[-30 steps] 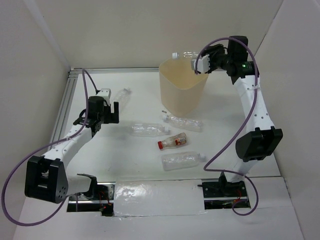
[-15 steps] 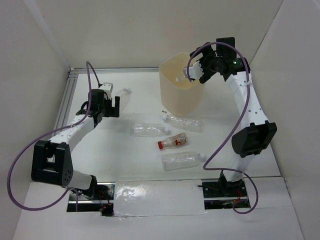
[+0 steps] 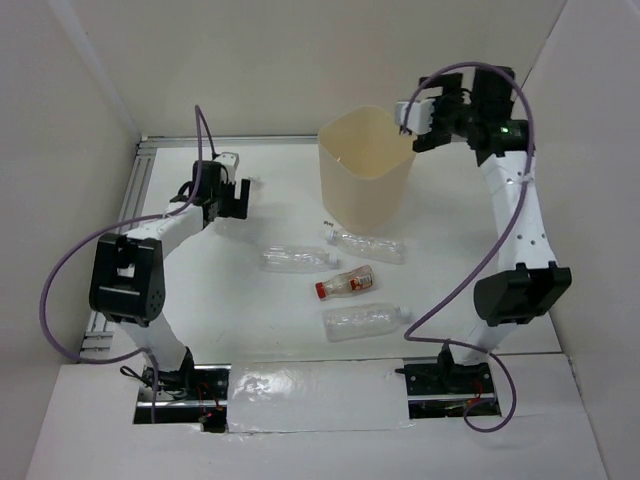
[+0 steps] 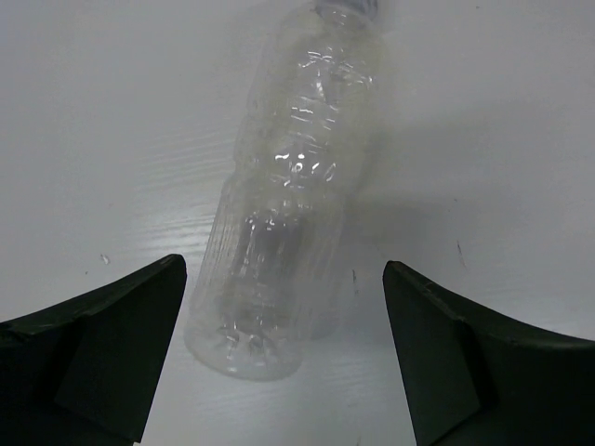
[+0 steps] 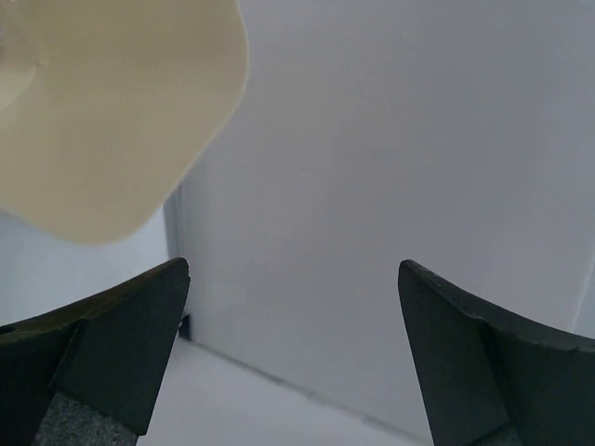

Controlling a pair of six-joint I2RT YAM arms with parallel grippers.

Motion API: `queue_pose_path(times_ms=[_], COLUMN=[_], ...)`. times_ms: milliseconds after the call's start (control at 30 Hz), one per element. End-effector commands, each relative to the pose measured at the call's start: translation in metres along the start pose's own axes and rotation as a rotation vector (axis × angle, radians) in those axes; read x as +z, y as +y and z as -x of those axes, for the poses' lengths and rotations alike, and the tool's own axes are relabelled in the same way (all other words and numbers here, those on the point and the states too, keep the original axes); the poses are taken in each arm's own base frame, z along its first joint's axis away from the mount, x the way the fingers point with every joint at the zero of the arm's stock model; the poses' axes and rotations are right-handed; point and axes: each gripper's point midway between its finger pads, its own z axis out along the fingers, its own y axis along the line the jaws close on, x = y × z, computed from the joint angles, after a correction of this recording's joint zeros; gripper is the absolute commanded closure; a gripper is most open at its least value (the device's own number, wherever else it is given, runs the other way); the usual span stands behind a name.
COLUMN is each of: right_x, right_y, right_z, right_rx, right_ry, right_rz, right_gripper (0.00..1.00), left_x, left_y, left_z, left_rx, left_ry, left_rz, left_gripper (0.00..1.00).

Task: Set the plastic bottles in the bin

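My left gripper [image 4: 284, 346] is open and hangs low over a clear plastic bottle [image 4: 288, 209] lying on the table, one finger on each side of its base without touching it. In the top view the left gripper [image 3: 235, 203] is at the far left of the table and hides most of that bottle. The beige bin [image 3: 352, 190] stands at the far middle. My right gripper [image 3: 418, 124] is open and empty, raised just past the bin's right rim; the bin [image 5: 102, 111] fills the upper left of the right wrist view. Two clear bottles [image 3: 298, 259] [image 3: 372, 246] lie in front of the bin.
A short red-capped bottle [image 3: 345, 284] and another clear bottle [image 3: 365, 321] lie nearer the front. White walls enclose the table on three sides. An aluminium rail [image 3: 128, 205] runs along the left edge. A foil-like sheet [image 3: 315, 392] covers the front between the arm bases.
The right gripper came over the bin with a bottle, opened, and drew back to the right with nothing in it. The left arm reached farther out, over the far-left bottle.
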Motion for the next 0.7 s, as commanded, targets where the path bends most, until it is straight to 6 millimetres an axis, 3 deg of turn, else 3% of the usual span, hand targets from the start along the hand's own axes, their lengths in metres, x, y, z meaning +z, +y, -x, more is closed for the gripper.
queue_pose_path(times_ms=[0, 33, 100, 233, 267, 300, 367, 400, 467, 500, 533, 567, 600, 667], right_x=[-0.055, -0.071, -0.074, -0.083, -0.092, -0.087, -0.094, -0.090, -0.089, -0.089, -0.085, -0.083, -0.080, -0.082], right_y=[-0.021, -0.017, 0.008, 0.043, 0.045, 0.059, 0.065, 0.074, 0.079, 0.080, 0.083, 0.086, 0.088, 0.084], right_z=[-0.009, -0.013, -0.018, -0.004, 0.004, 0.006, 0.020, 0.021, 0.027, 0.028, 0.028, 0.027, 0.026, 0.020], right_rx=[0.231, 0.312, 0.426, 0.635, 0.687, 0.721, 0.775, 0.806, 0.869, 0.898, 0.933, 0.978, 1.015, 1.090], right_ry=[-0.020, -0.034, -0.049, -0.122, -0.134, -0.151, -0.203, -0.217, -0.243, -0.245, -0.252, -0.252, -0.251, -0.232], right_rz=[-0.153, -0.167, -0.136, -0.097, -0.112, -0.100, -0.103, -0.091, -0.068, -0.064, -0.049, -0.039, -0.029, -0.057], right_gripper=[0.00, 0.00, 0.00, 0.00, 0.00, 0.00, 0.00, 0.07, 0.22, 0.37, 0.71, 0.85, 0.95, 1.00], left_x=[0.018, 0.029, 0.041, 0.061, 0.061, 0.061, 0.056, 0.053, 0.036, 0.029, 0.010, -0.001, -0.015, -0.045], left_y=[0.008, 0.009, 0.013, 0.016, 0.014, 0.014, 0.012, 0.010, 0.007, 0.005, -0.002, -0.010, -0.015, -0.035], left_z=[0.017, 0.011, 0.002, -0.015, -0.017, -0.017, -0.017, -0.012, 0.007, 0.017, 0.040, 0.052, 0.069, 0.096], left_rx=[0.016, 0.017, 0.020, 0.006, 0.006, 0.006, -0.005, -0.006, -0.019, -0.020, -0.029, -0.050, -0.061, -0.090], left_ry=[-0.026, 0.003, 0.039, 0.111, 0.120, 0.120, 0.110, 0.097, 0.046, 0.018, -0.045, -0.080, -0.126, -0.212], left_rz=[0.033, 0.043, 0.066, 0.093, 0.081, 0.080, 0.072, 0.063, 0.040, 0.026, 0.004, -0.041, -0.074, -0.194], left_gripper=[0.00, 0.00, 0.00, 0.00, 0.13, 0.23, 0.44, 0.61, 0.72, 0.75, 0.77, 0.77, 0.77, 0.79])
